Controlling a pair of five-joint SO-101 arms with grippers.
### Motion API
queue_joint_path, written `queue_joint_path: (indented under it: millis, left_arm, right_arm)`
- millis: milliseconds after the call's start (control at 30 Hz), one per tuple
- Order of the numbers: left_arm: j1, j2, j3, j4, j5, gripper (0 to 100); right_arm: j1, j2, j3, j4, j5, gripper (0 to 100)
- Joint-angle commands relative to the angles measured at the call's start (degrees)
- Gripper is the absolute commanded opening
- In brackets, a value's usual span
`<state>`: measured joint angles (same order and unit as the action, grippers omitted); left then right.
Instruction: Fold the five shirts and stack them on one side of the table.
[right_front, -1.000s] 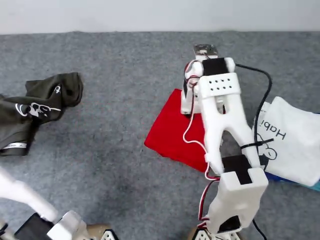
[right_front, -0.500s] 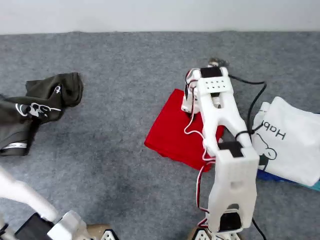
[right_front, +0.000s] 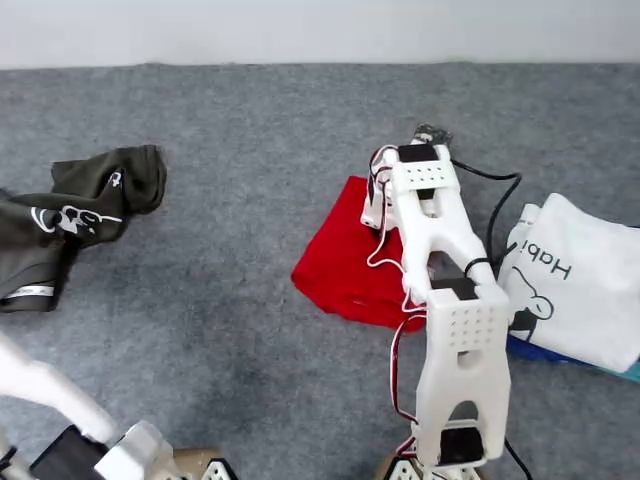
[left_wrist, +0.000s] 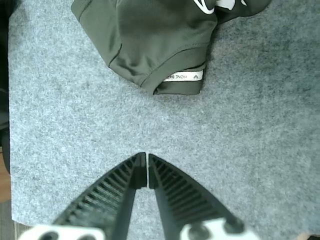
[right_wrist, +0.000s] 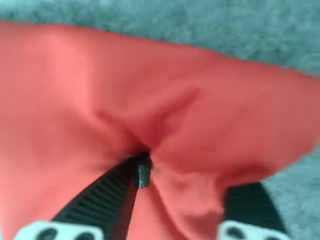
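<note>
At the middle of the red shirt (right_wrist: 75, 75), the right gripper (right_wrist: 165, 185) pinches a bunch of fabric. Over 1 second its arm has lowered onto the folded shirt to grip it. Beside the dark shirt (left_wrist: 150, 45), the left gripper (left_wrist: 148, 172) hangs closed and empty.

High view: fixed, looked steeply down over the grey desk (right_front: 250, 130) from afar.
Left wrist view: faced downward, near the olive shirt (left_wrist: 150, 35), shared with high view.
Right wrist view: pressed close on the red shirt (right_wrist: 75, 75), likewise shared.
</note>
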<state>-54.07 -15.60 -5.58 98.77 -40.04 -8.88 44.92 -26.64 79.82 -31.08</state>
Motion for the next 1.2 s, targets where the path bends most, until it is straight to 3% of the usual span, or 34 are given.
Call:
queue_joint_path:
  millis: [0, 367, 733, 967, 1167]
  left_arm:
    - [0.3, -2.0, -0.4, -1.7, -0.5, 2]
    - [0.3, -2.0, -0.5, -1.8, -0.6, 2]
    - [0.3, -2.0, -0.5, -1.8, -0.6, 2]
    - [0.3, -2.0, -0.5, -1.8, -0.6, 2]
    - [0.3, -2.0, -0.5, -3.3, -0.6, 2]
  right_arm:
    - [0.9, 1.9, -0.1, 0.8, 0.6, 3.5]
    - [1.2, -15.6, -1.0, 12.1, 15.8, 0.9]
    - [1.6, -38.7, -0.6, 23.1, 21.3, 0.9]
    - [6.6, -49.6, -0.6, 23.2, 25.6, 0.8]
    - [17.2, -52.4, -0.6, 23.2, 33.2, 0.8]
